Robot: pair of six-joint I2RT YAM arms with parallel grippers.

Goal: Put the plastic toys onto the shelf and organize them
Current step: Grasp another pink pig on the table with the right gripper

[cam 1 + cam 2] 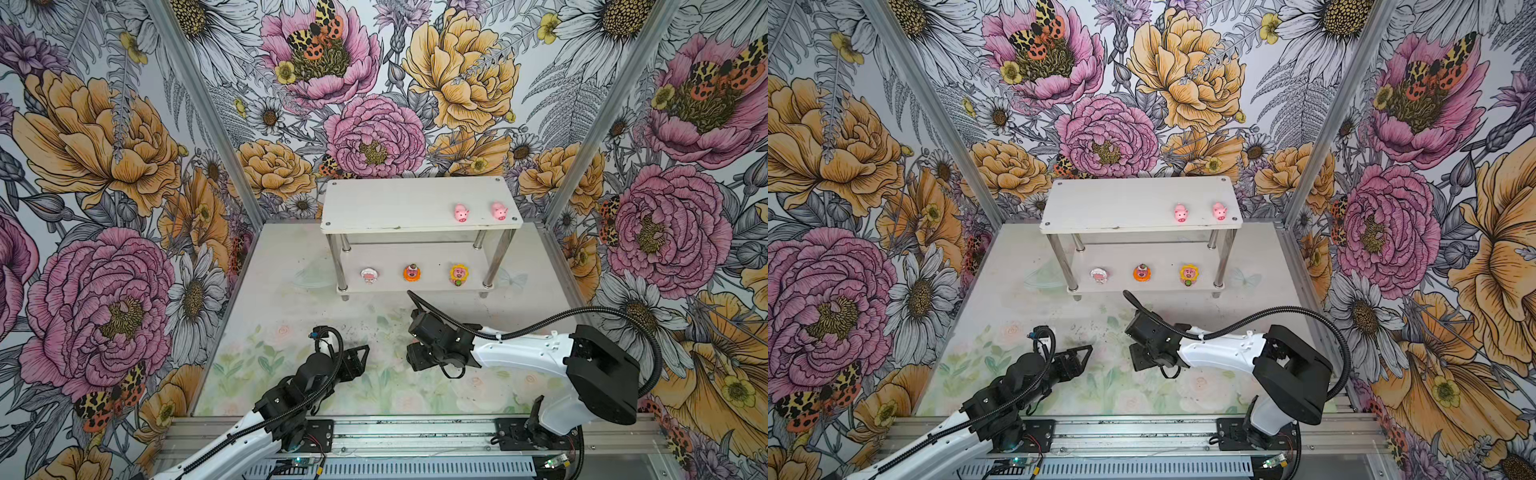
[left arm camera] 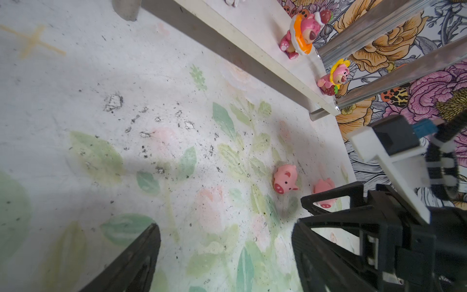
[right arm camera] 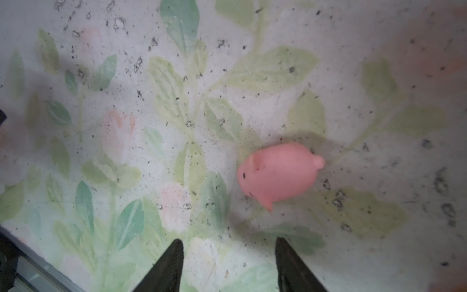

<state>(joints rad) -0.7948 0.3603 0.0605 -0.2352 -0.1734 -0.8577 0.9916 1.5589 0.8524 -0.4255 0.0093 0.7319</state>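
The pink pig (image 3: 280,174) is lying loose on the printed mat (image 3: 126,75), on the near side of the shelf (image 1: 415,226) and about mid-width of the table. It is sitting just beyond the right gripper (image 3: 228,252), whose jaws are standing apart and touching nothing; in both top views the wrist is hiding it. It is looking small, light and rounded, probably smooth plastic, so I judge it is going to roll or squirt out of a careless pinch. The safest hold is likely across its plump flanks at the widest part, avoiding snout, ears and tail nub. The left wrist view is showing two pigs on the mat, a facing pig (image 2: 285,178) and a half-hidden pig (image 2: 324,192); which one the right arm is hanging over I cannot tell. The left gripper (image 2: 226,225) is hovering to their left, wide open and empty. Farther off, an inner pig (image 1: 461,213) and an outer pig (image 1: 498,211) are sitting at the right end of the top tier (image 1: 395,203). A white-rimmed figure (image 1: 369,275), an orange-rimmed figure (image 1: 412,273) and a yellow-rimmed figure (image 1: 458,274) are lining the lower tier (image 1: 390,287).
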